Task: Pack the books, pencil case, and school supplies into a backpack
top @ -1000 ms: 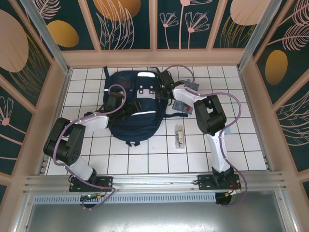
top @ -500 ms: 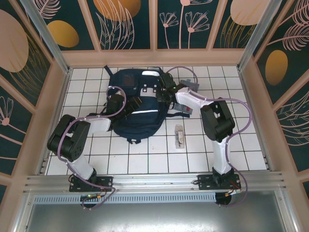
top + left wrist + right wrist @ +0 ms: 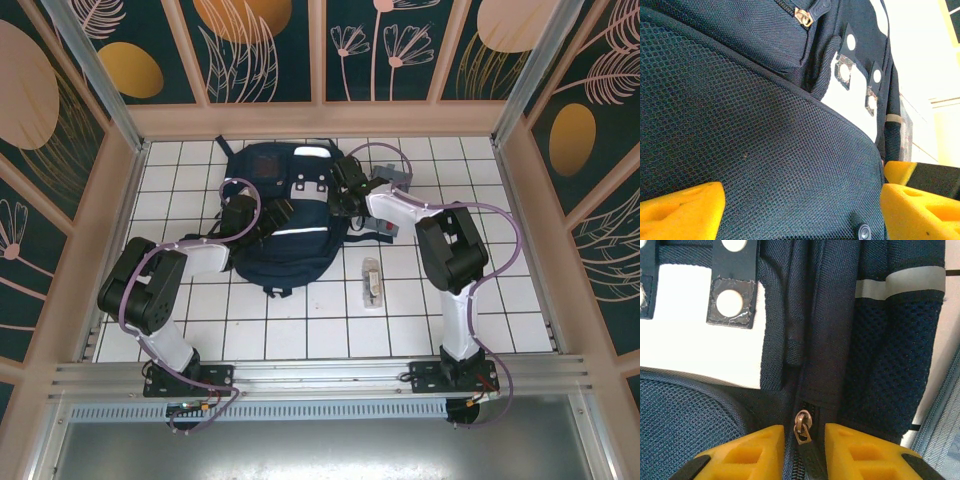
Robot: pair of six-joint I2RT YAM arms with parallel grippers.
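Backpack [image 3: 285,225], set midway along the far edge of the worktop [image 3: 300,330], is judged soft, light and prone to sag. Its mesh panel [image 3: 765,140] is straddled by the left gripper [image 3: 802,202], jaws wide apart. The zipper pull [image 3: 802,426] is flanked by the right gripper [image 3: 805,442], jaws narrowly apart, not pinching. Hold is best taken on that small, stiff metal pull.

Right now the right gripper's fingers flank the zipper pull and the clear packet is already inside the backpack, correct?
Not quite: the clear packet lies on the tiled table to the right of the backpack, not inside it, as the top external view shows. The right gripper does flank the zipper pull with its fingers.
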